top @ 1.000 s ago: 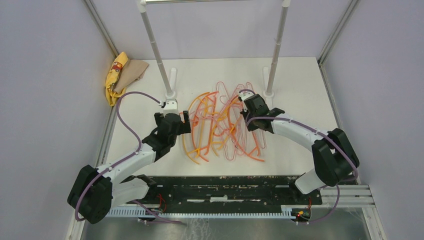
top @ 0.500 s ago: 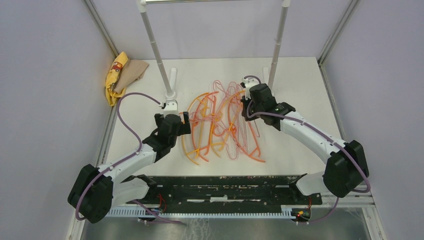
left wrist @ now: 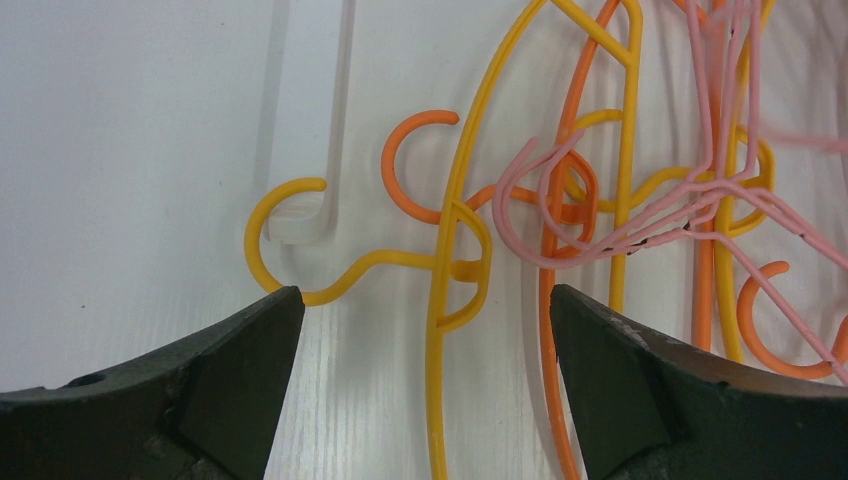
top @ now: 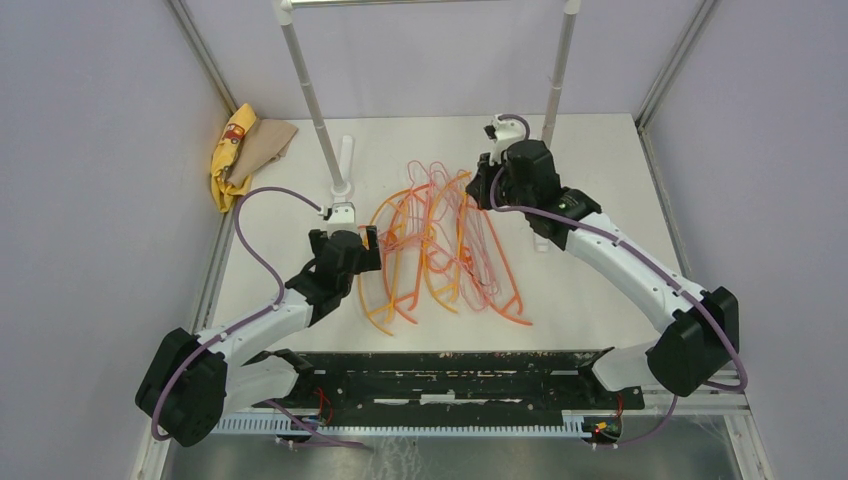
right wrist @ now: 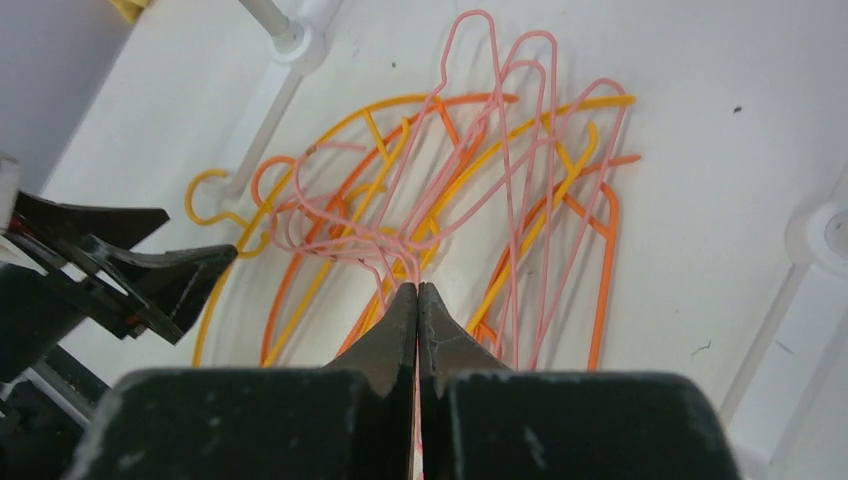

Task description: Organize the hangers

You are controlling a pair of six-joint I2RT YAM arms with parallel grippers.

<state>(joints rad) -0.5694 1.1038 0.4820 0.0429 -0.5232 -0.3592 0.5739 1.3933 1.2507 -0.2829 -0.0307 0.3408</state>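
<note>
Right hand (right wrist: pixel 417 290) clenched on pink hangers (right wrist: pixel 392 247), left hand (left wrist: pixel 425 300) released astride yellow hanger (left wrist: pixel 437 340), hook overlapping end of rack foot (left wrist: pixel 310 120)

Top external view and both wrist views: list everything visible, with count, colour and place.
pink hangers: several, exact count unclear, thin pale pink wire, tangled mid-table
orange hangers: a few, thicker, in the same pile
yellow-orange hangers: a few, in the pile, one hook poking out left
rack: one, white poles, far side of table
cloth: one bundle, yellow and tan, far-left corner
table: one, white
left claw: black, open, at the pile's left edge
right claw: black, shut on a pink wire, at the pile's far right
</note>
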